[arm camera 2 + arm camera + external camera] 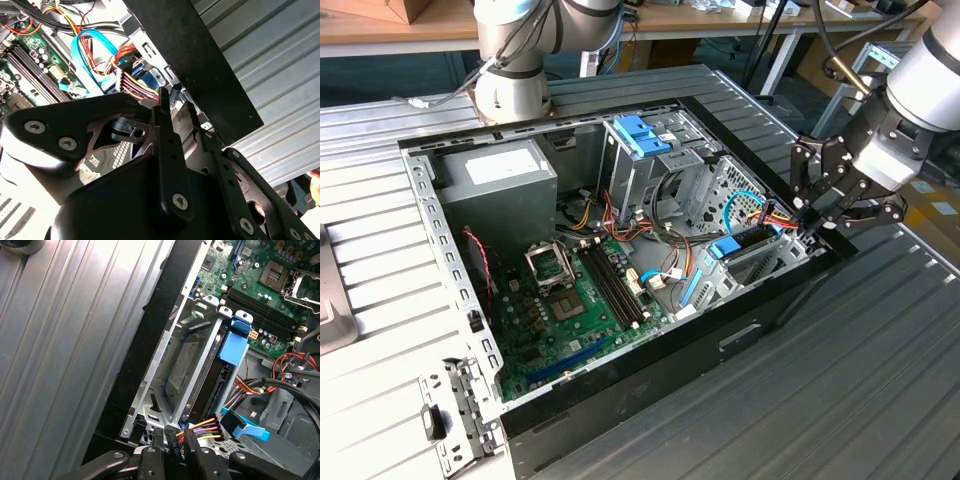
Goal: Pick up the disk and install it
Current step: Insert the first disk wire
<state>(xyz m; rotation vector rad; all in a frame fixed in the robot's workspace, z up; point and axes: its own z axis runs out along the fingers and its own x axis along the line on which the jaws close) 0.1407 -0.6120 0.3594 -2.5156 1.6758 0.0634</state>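
The disk (756, 241) stands on edge in the drive bay at the front corner of the open computer case, on the exterior view's right. Its silver-grey face (182, 365) shows between the bay's metal walls, with a blue rail (233, 345) along one side. My gripper (810, 215) hangs over that corner from outside the case. Its black fingers (150, 462) sit close on either side of a black cable plug, just past the end of the bay. A bundle of coloured wires (202, 431) lies right beside the fingertips.
The case (760, 320) lies open on a ribbed metal table (850, 400). Inside are the green motherboard (570, 300), a grey power-supply box (500, 180), a drive cage with a blue clip (642, 133) and loose cables (620, 225). A metal bracket (455, 415) lies by the near corner.
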